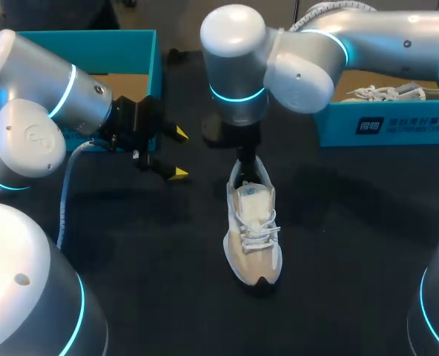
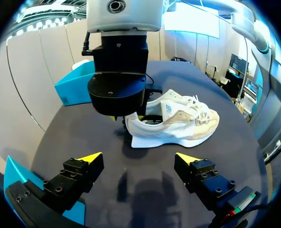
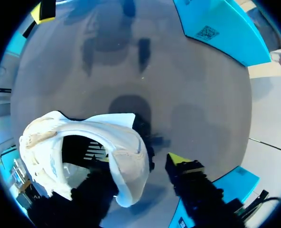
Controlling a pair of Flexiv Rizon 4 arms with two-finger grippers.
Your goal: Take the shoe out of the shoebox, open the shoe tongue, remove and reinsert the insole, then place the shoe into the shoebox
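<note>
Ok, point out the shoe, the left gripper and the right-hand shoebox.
shoe [image 1: 254, 236], head view, on its laces.
left gripper [image 1: 179, 153], head view, midway between its yellow tips.
right-hand shoebox [image 1: 337, 124], head view, front wall.

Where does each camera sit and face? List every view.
Head view: above and behind, looking down at the table; left arm and right arm show.
Left wrist view: on left arm, facing the sneaker's side over the open left gripper.
Right wrist view: on right arm, looking down over the right gripper at the sneaker's heel.
All share the sneaker.

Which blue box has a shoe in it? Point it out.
The blue box on the right: a white laced shoe lies inside. The left box shows only bare brown floor.
</note>
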